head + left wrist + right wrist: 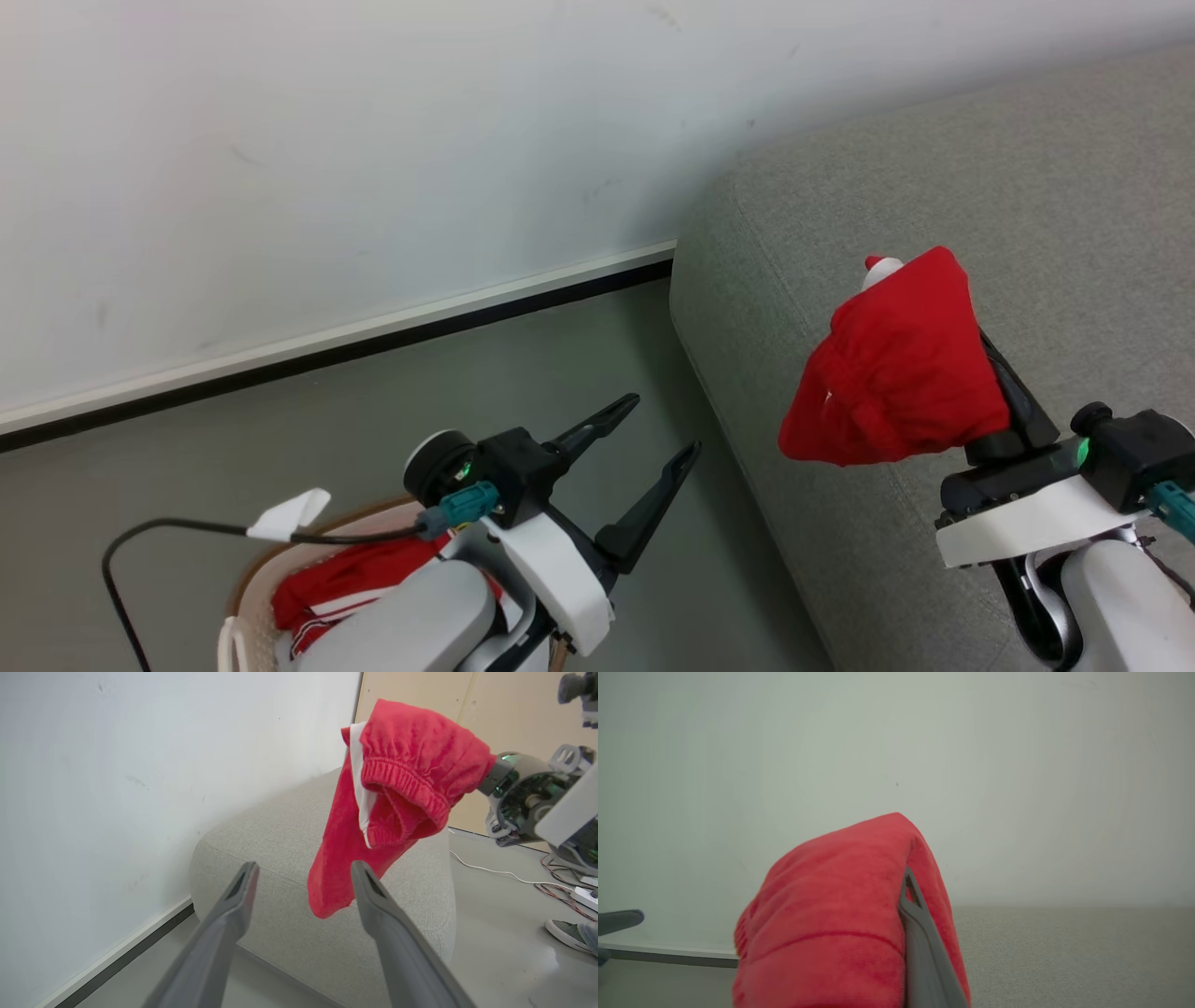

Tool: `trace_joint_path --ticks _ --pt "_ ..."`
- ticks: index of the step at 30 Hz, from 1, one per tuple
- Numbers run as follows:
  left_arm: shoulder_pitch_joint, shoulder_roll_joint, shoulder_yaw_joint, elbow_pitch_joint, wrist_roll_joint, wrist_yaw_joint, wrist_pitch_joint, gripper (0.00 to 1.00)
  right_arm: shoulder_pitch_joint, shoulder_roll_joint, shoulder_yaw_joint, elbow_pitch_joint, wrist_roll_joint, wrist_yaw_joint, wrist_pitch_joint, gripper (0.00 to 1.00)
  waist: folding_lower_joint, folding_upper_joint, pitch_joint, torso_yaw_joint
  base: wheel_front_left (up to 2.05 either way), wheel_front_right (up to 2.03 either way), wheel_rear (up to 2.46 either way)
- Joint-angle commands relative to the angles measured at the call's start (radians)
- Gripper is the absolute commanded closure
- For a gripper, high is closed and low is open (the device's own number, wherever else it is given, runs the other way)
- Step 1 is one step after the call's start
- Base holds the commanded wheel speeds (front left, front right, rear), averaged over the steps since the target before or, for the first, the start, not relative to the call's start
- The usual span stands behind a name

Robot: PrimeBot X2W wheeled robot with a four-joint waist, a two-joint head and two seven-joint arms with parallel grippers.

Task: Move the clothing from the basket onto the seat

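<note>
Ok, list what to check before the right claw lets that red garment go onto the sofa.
1. Grip: right claw shut on the red garment: ok.
2. Position: garment hangs above the seat: ok, though near its edge.
3. Other arm: left claw open, empty, apart from the garment: ok.
4. Garment clear of the basket: ok.
5. Basket emptied: not ok, red clothing lies inside.

Likely robot test lab, staged as living space: bare white wall (pixel 327 140), grey floor (pixel 373 411), grey sofa (pixel 980 187), loose cables (pixel 556 882), power strip (pixel 586 896) on floor.
</note>
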Motion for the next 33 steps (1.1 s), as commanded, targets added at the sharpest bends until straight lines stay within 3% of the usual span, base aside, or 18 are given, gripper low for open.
trace_joint_path --ticks 1,13,23,33 --pt "-0.007 0.006 0.004 0.005 0.009 -0.002 -0.006 0.00 -0.008 -0.010 -0.007 -0.007 0.002 -0.002 0.001 1.00 0.0000 -0.0001 0.008 -0.005 0.00 0.00 0.00" --pt "-0.082 0.034 0.005 -0.040 0.026 -0.024 0.028 0.00 -0.190 -0.090 -0.094 0.050 0.103 -0.002 0.001 1.00 0.0000 -0.0001 0.175 0.049 0.00 0.00 0.00" --pt "-0.172 0.087 0.015 -0.104 0.047 -0.039 0.079 0.00 -0.433 -0.260 -0.171 0.230 0.229 -0.002 0.001 1.00 0.0000 -0.0001 0.383 0.122 0.00 0.00 0.00" --pt "-0.241 0.107 0.033 -0.134 0.057 -0.045 0.089 0.00 -0.576 -0.369 -0.270 0.361 0.177 -0.002 0.005 1.00 0.0000 -0.0001 0.523 0.221 0.00 0.00 0.00"
